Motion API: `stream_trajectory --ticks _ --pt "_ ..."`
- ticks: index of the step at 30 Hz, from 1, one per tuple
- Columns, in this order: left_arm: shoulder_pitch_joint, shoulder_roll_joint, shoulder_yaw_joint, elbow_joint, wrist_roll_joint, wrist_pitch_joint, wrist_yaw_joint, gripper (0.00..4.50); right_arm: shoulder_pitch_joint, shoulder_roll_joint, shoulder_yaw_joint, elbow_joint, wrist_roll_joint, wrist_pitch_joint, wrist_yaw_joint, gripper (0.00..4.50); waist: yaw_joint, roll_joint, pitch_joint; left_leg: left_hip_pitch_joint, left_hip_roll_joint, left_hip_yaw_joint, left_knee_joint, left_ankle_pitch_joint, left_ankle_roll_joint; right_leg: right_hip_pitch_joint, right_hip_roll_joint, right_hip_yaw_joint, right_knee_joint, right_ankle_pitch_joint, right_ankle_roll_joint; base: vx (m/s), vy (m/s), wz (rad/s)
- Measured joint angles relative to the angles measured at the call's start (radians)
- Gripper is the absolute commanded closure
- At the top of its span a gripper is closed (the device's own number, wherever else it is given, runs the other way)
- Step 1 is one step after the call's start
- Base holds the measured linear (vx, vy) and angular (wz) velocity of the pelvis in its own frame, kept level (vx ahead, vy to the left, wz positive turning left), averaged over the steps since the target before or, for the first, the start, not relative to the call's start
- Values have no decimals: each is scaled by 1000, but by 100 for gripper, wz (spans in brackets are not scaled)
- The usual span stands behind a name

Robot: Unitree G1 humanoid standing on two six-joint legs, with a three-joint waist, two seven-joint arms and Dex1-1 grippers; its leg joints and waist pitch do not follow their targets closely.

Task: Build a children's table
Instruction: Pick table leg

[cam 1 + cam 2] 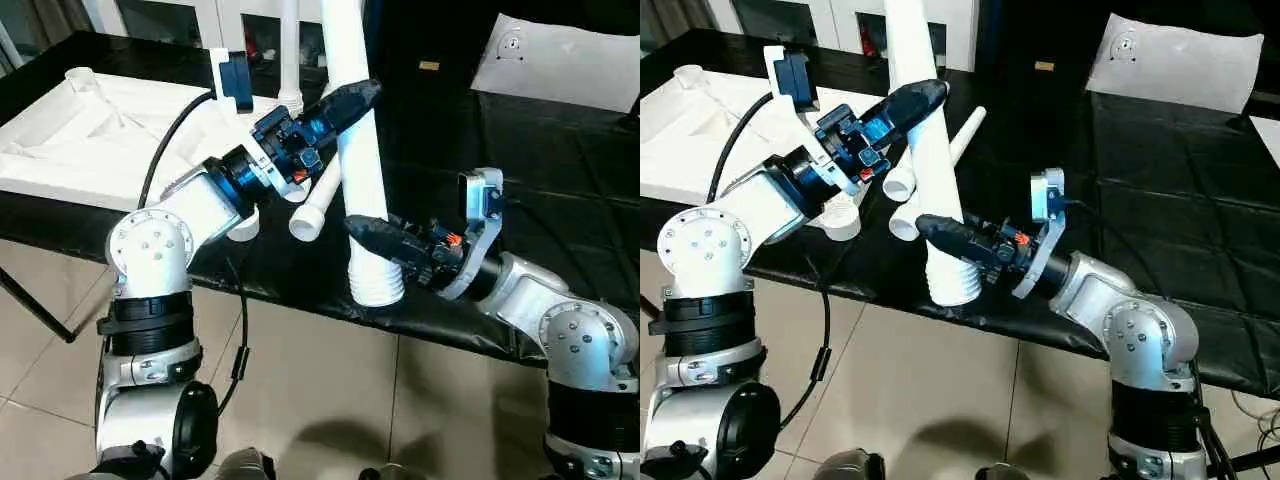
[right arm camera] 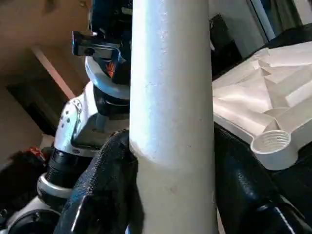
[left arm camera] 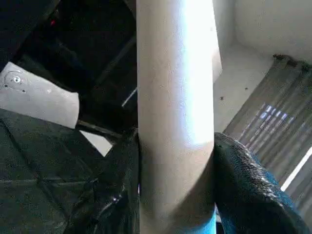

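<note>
Black-covered table (image 1: pixel 560 170) ran across the scene, its front edge over tiled floor. White tabletop (image 1: pixel 90 130) lay upside down at the robot's far left on that cover, ribbed underside up, one threaded corner socket (image 2: pixel 273 142) open and empty. A flat white sheet (image 1: pixel 1175 60) sat well apart at the far right.

Held leg (image 1: pixel 355 150) stood near upright, slightly tilted, threaded collar end down just at the table's front edge. Left gripper (image 1: pixel 345 103) was clamped around the leg's upper part, black fingers (image 3: pixel 253 190) pressed against both sides. Right gripper (image 1: pixel 375 235) was clenched on the same leg lower down, just above the collar, pads tight on either side in the right wrist view. Two spare legs (image 1: pixel 930 165) lay on the cover behind the held one; a fourth possibly stood upright at the far edge, hard to tell.

Handling, judged: the leg looked like hollow moulded plastic, so light and stiff, but smooth, round and tapered, so likely to slip or spin in the pads. Best hold seemed low near the thick collar end for control, second grip higher up to steer. Threads would likely cross if entered tilted, so the leg should meet the socket straight.
</note>
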Motion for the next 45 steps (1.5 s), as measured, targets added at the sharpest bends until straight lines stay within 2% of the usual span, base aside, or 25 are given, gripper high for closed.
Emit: stream_trajectory --ticks 2,6,12,15,17,24,28,33,34,36,39,45 --pt "0 11 -11 0 12 -4 -2 270 0 -2 6 4 -15 -5 -15 183 0 0 0 0 0 0 0 0 0 0 0 0 0 0 0 0 0 0" --pt "-2 55 -30 8 74 -31 -4 270 -5 -5 19 29 -61 -37 -47 143 -1 0 0 0 0 0 0 0 0 0 0 0 0 0 0 0 0 0" --pt "-19 104 -87 25 181 -96 6 271 -53 -27 62 56 -190 -158 -115 82 0 0 0 0 0 0 -1 0 0 0 0 0 -1 0 0 0 0 0" --pt "-20 119 -133 15 249 -126 31 271 -57 -21 104 56 -283 -249 -164 64 -1 0 0 -1 0 0 -1 0 0 -1 0 0 -1 0 0 0 0 0" --pt "-20 118 -178 -4 319 -158 71 271 -68 -22 147 55 -348 -275 -213 58 -2 0 0 -1 0 0 -1 0 0 -1 0 0 0 0 0 0 0 0" --pt "-19 91 -276 -83 481 -256 190 271 -100 33 217 38 -387 -204 -313 58 -2 -1 0 -1 0 0 -1 0 0 -1 0 0 0 0 0 0 0 0" --pt "-19 70 -295 -104 518 -274 231 271 -100 59 250 27 -388 -175 -339 58 -2 -1 0 -1 0 1 -1 0 0 -1 0 1 0 0 0 0 0 0" --pt "-13 62 -319 -120 548 -278 233 271 -100 86 264 37 -404 -139 -384 58 -2 -1 0 0 0 1 -1 1 -1 -1 0 1 1 0 0 0 0 0" --pt "-12 61 -326 -123 549 -278 234 271 -100 89 269 40 -406 -137 -389 86 -2 -1 0 0 0 1 -1 1 -1 -1 0 1 1 0 0 0 0 0" --pt "-9 61 -339 -135 555 -278 233 271 -100 93 275 45 -409 -137 -397 86 -2 -1 0 0 0 1 -1 1 -1 -1 0 1 1 0 0 0 0 0" --pt "-6 61 -351 -151 562 -278 233 271 -110 109 274 74 -413 -140 -419 130 -2 -1 0 0 0 1 -1 1 -1 -1 0 1 1 0 0 0 0 0" --pt "4 64 -391 -173 590 -278 221 271 -133 127 261 108 -427 -141 -443 179 -2 -1 0 0 0 1 -1 2 -2 -1 0 1 2 0 0 0 0 0"
